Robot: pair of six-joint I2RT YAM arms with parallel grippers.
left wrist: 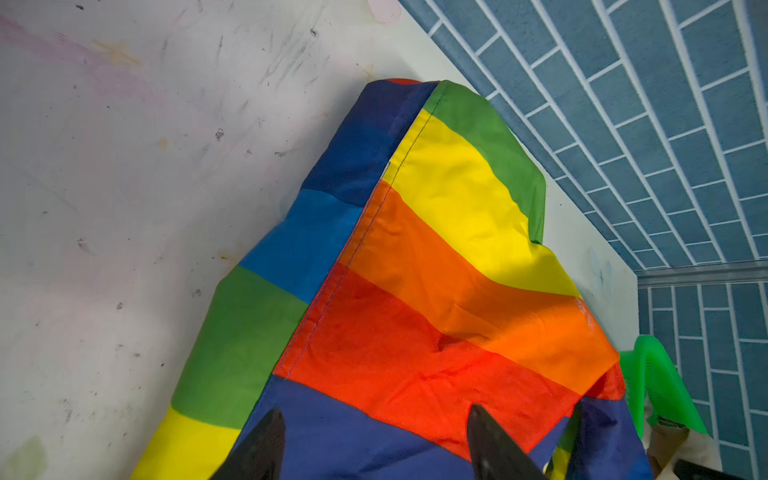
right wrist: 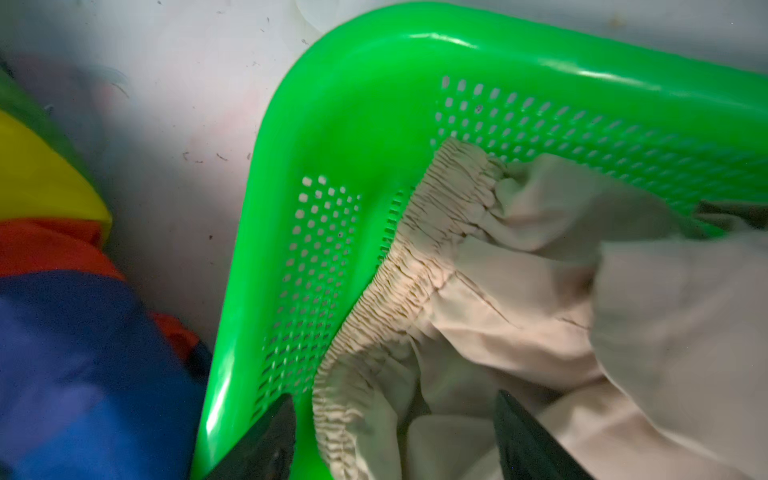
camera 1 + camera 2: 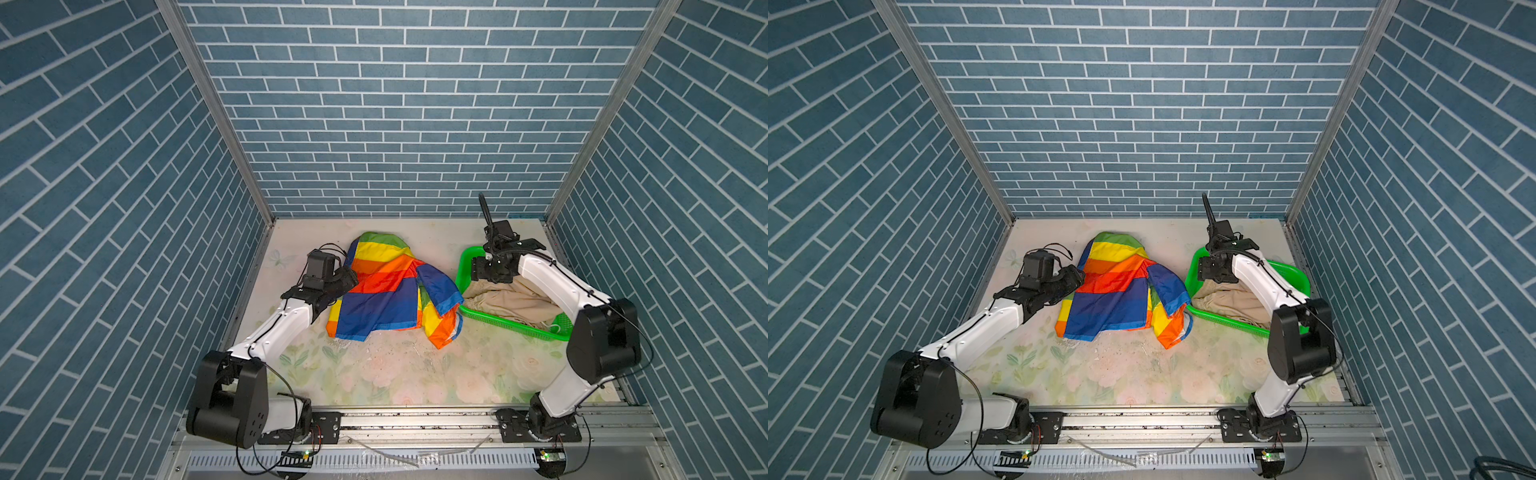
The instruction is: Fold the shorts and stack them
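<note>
Right wrist: my right claw (image 2: 392,407) stands apart, empty; beige shorts (image 2: 519,311) lie just beneath in basket (image 2: 332,124), waistband (image 2: 415,257) running forward between my fingertips (image 2: 274,432). Right arm nearer.

beige shorts (image 3: 498,303) part hidden (R arm (image 3: 552,282)), rainbow shorts (image 2: 62,353) clearly seen

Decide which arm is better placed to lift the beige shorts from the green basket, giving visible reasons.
Right. The right gripper hangs open over the green basket, straddling the beige shorts at their waistband; the left gripper is open over the rainbow shorts, away from the basket.
</note>
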